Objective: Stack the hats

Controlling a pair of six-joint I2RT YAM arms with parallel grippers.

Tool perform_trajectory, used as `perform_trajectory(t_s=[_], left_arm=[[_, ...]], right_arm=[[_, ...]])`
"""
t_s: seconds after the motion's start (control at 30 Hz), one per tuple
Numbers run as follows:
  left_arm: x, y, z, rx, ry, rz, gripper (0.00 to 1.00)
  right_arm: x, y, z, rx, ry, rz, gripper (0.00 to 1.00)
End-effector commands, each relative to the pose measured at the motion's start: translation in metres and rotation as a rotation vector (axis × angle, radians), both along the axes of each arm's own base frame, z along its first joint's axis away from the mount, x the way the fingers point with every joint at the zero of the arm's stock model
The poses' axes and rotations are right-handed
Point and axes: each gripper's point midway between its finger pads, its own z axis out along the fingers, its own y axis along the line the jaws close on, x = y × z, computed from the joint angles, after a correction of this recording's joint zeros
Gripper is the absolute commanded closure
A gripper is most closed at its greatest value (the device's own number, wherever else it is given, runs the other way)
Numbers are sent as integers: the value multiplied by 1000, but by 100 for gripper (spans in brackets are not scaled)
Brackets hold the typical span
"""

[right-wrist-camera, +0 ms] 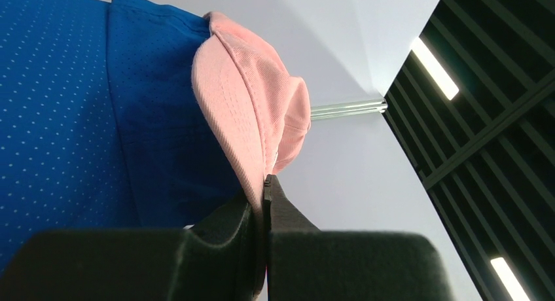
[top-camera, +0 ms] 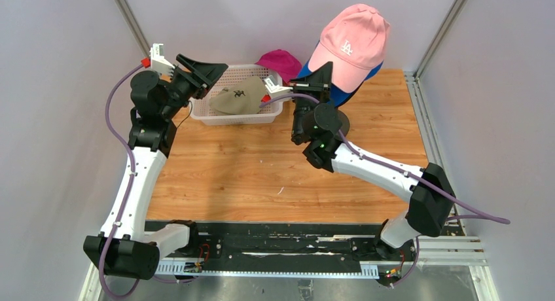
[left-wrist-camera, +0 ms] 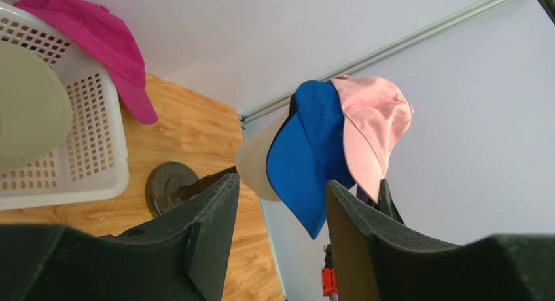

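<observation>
Wooden worktop (top-camera: 262,177) under me: at its far right corner the pink cap (top-camera: 350,42) tops the blue cap (left-wrist-camera: 307,157) on the mannequin head (left-wrist-camera: 255,167). My right gripper (right-wrist-camera: 265,190) pinches the pink brim. At the far edge, the khaki cap (top-camera: 239,98) lies in the basket (top-camera: 226,118), with the magenta cap (top-camera: 281,60) just behind it. My left gripper (left-wrist-camera: 281,183) is half open by the basket's left end.

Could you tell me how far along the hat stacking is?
Done: blue cap on the mannequin head, pink cap over it. In hand: right gripper shut on the pink brim; left gripper open. Left: khaki cap in the basket, magenta cap at its rim.
</observation>
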Motion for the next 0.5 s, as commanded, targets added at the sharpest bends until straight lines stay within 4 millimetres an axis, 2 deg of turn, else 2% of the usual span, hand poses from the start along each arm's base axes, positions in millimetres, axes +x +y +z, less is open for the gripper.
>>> perform_trajectory(t_s=[0.0, 0.47], left_arm=[[-5, 1, 5, 9, -31, -5, 44], [-5, 1, 6, 12, -30, -5, 45]], right_arm=[[-8, -1, 2, -165, 53, -53, 99], [9, 8, -19, -158, 136, -28, 99]])
